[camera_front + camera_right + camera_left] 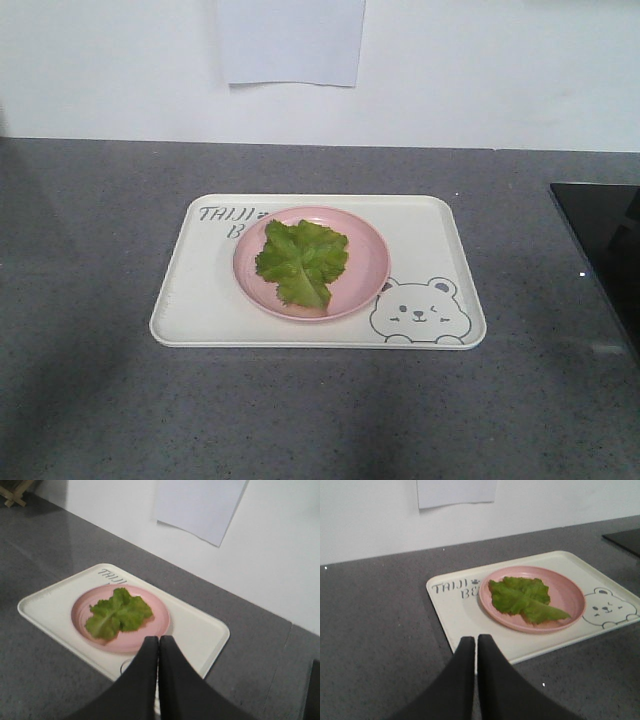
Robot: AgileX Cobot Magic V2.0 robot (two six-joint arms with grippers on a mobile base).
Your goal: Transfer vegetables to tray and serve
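Note:
The vegetables, one green crinkly lettuce leaf point(302, 261) point(524, 597) point(117, 613), lie on a round pink plate point(366, 262) point(568, 596) point(155, 625). That plate stands in the middle of the cream tray point(430, 240) point(455, 617) point(200, 627) with the bear drawing. My left gripper point(475, 638) hovers shut short of the tray's near left corner, holding nothing. My right gripper point(158, 639) is shut and empty, to the right of the tray. Only the right gripper shows in the front view.
The tray rests on a grey speckled counter point(90, 250) against a white wall with a paper sheet point(290, 40). A black panel point(605, 250) lies at the counter's right edge.

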